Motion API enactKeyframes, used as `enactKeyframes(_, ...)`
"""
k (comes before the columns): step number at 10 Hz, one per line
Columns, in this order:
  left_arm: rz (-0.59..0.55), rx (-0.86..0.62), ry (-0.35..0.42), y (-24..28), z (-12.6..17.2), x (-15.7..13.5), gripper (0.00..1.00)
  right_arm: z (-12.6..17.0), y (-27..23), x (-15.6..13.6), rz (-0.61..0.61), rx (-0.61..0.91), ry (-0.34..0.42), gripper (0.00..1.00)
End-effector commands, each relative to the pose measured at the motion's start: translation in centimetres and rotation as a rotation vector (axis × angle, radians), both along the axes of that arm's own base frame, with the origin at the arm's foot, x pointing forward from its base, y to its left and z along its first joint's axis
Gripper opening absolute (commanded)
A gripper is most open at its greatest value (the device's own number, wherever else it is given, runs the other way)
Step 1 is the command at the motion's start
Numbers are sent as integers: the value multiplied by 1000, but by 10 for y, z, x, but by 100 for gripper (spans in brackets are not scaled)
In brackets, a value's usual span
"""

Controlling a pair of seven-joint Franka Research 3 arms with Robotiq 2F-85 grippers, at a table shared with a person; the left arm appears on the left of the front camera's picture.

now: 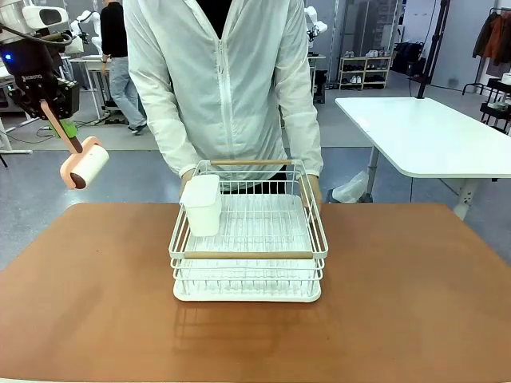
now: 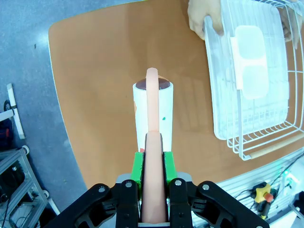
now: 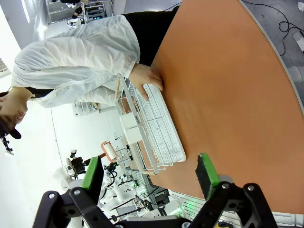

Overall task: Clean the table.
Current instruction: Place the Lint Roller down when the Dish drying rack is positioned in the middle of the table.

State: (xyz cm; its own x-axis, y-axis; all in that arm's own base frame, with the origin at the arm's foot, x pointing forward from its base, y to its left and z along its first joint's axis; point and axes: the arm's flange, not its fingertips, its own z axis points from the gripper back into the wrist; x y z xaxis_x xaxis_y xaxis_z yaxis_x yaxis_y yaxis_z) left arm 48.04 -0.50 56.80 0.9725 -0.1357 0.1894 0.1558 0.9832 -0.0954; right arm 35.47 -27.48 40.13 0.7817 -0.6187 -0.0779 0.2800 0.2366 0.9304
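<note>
The reddish-brown table (image 1: 96, 303) carries a white wire rack (image 1: 247, 239) at its middle. My left gripper (image 1: 57, 110) hangs high over the table's far left corner, shut on the pink handle of a lint roller (image 1: 88, 163) whose white roll hangs well above the top. In the left wrist view the green pads (image 2: 138, 166) clamp that handle, and the lint roller (image 2: 153, 109) points down at the table (image 2: 95, 57). My right gripper (image 3: 149, 173) stands open with nothing between its fingers, above the table (image 3: 228, 85).
A person in a white jacket stands at the far side with a hand (image 2: 204, 19) on each side of the rack (image 2: 251, 71). A white plastic holder (image 1: 202, 203) hangs on the rack's left side. A white-topped table (image 1: 431, 132) stands behind on the right.
</note>
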Motion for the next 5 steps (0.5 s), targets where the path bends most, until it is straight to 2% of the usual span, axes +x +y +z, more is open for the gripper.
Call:
enactKeyframes(1,5,2,-7,1,5,2,21,5,2,-1,-6,18,5,100)
enactKeyframes(5,5,2,-7,1,5,2,21,5,2,-1,-6,18,5,100)
